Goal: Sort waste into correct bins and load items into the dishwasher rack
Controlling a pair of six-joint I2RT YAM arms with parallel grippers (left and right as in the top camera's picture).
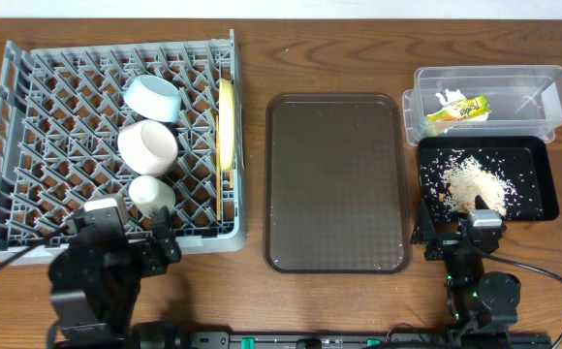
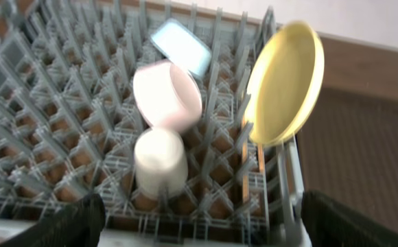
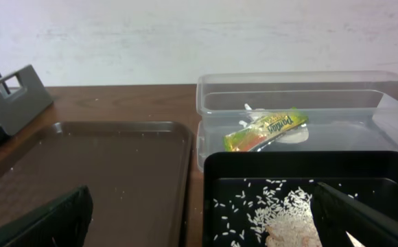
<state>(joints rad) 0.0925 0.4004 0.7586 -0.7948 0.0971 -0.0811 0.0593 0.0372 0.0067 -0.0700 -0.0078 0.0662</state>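
The grey dishwasher rack (image 1: 29, 145) holds a light blue bowl (image 1: 152, 98), a white bowl (image 1: 147, 145), a small white cup (image 1: 151, 194) and a yellow plate (image 1: 226, 121) standing on edge, with thin wooden chopsticks (image 1: 225, 194) below it. The clear tub (image 1: 489, 78) holds the green-and-yellow wrapper (image 1: 458, 111) and a white paper scrap (image 1: 450, 97). The black tub (image 1: 543, 184) holds rice and crumbs (image 1: 475, 179). My left gripper (image 2: 202, 230) is open and empty at the rack's near edge. My right gripper (image 3: 202, 226) is open and empty, low by the black tub's (image 3: 216, 165) near edge.
A flat brown serving tray (image 1: 334, 184) lies between the rack and the tubs, with a few stray grains on it. The two tubs stand side by side at the right, the clear one farther back. Both arm bases sit at the table's front edge.
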